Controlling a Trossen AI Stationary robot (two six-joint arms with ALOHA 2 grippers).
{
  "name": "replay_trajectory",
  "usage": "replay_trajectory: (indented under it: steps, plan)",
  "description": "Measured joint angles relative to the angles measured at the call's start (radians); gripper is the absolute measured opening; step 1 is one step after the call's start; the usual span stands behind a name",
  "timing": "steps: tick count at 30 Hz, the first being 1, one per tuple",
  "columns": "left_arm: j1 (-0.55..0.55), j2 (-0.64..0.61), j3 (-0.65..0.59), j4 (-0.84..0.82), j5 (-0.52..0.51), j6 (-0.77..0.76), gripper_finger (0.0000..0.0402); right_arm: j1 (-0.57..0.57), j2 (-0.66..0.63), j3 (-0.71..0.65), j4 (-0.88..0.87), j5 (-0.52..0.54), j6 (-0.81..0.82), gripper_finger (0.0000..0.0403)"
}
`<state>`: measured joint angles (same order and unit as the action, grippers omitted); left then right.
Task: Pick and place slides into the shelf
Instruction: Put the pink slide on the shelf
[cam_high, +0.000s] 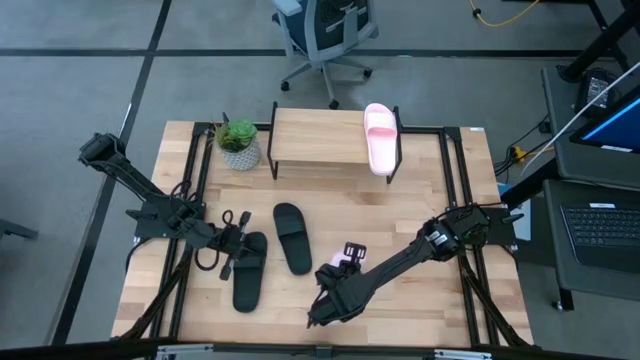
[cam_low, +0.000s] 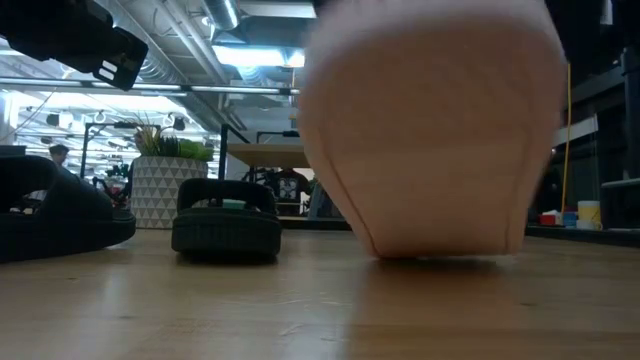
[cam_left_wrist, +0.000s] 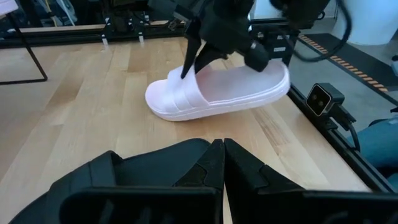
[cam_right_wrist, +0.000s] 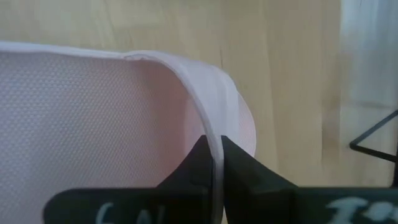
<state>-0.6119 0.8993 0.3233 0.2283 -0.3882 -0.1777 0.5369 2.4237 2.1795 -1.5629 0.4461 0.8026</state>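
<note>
1. The right gripper (cam_right_wrist: 213, 163), near the table's 6 o'clock edge, is pinched onto the strap of a pale pink slide sandal (cam_left_wrist: 217, 90).
2. The left gripper (cam_left_wrist: 219, 163), at 8 o'clock, is closed, over a matte black slide sandal (cam_high: 248, 272).
3. Another black slide (cam_high: 292, 236) lies at centre.
4. A second pink slide (cam_high: 380, 137) rests on the light wooden shelf (cam_high: 318, 138) at 12 o'clock.
5. A potted green plant (cam_high: 238, 143) stands at 11 o'clock.

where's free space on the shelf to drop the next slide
The shelf top is bare from its plant-side end to the pink slide lying at its other end. The plant stands on the table just off the bare end. The table is crowded in front, with two black slides and both grippers.
</note>
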Motion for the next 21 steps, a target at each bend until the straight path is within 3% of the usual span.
replay_trajectory:
  steps: [8,21]
  plan:
    - [0.000,0.000,0.000,-0.004,0.000,0.000,0.0000,0.005,-0.001,-0.067,0.021,-0.001,-0.011,0.0019]
    - [0.000,0.000,0.000,-0.005,0.000,0.000,0.0000,0.002,-0.001,-0.064,0.110,-0.094,-0.047,0.0125]
